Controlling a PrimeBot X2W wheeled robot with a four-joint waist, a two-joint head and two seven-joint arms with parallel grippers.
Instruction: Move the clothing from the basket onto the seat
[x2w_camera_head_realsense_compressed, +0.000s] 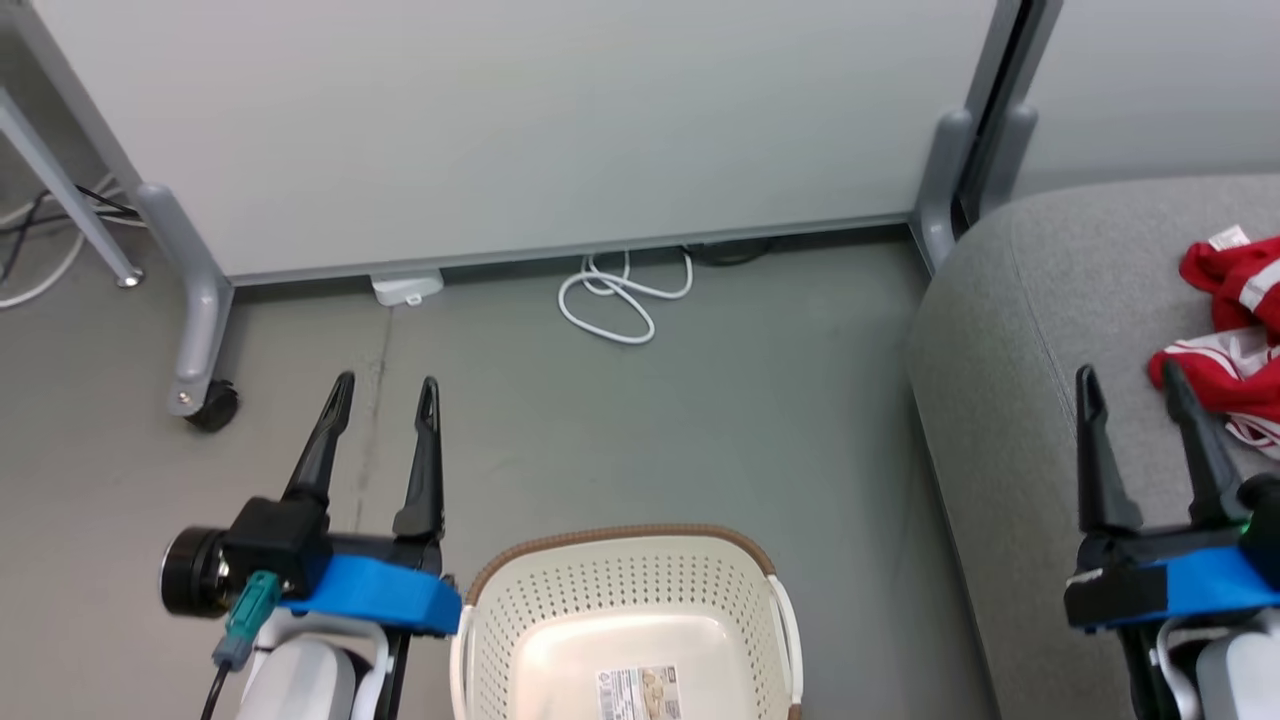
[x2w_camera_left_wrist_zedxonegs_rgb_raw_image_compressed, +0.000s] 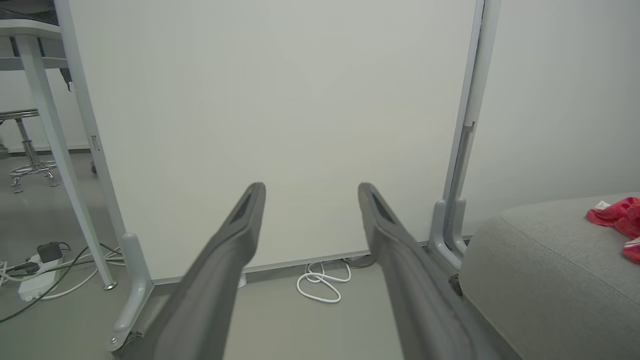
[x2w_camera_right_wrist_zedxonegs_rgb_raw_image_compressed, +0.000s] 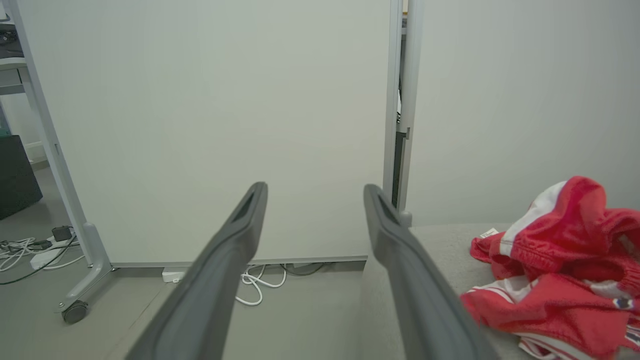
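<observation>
The red clothing (x2w_camera_head_realsense_compressed: 1232, 330) with white stripes lies bunched on the grey seat (x2w_camera_head_realsense_compressed: 1010, 380) at the right; it also appears as clothing (x2w_camera_right_wrist_zedxonegs_rgb_raw_image_compressed: 560, 270) beside the right fingers and as clothing (x2w_camera_left_wrist_zedxonegs_rgb_raw_image_compressed: 617, 220) far right. The cream basket (x2w_camera_head_realsense_compressed: 625, 620) with a brown rim stands on the floor at bottom centre, holding just a label on its bottom. My left gripper (x2w_camera_head_realsense_compressed: 385, 385) is open over the floor, left of the basket. My right gripper (x2w_camera_head_realsense_compressed: 1130, 375) is open above the seat, just left of the clothing, with nothing between its fingers.
A white partition panel (x2w_camera_head_realsense_compressed: 520, 130) on wheeled grey feet (x2w_camera_head_realsense_compressed: 195, 330) stands behind. A coiled white cable (x2w_camera_head_realsense_compressed: 620, 295) lies on the floor at its base. More cables and a power strip (x2w_camera_left_wrist_zedxonegs_rgb_raw_image_compressed: 35, 282) lie at the far left, by a table leg.
</observation>
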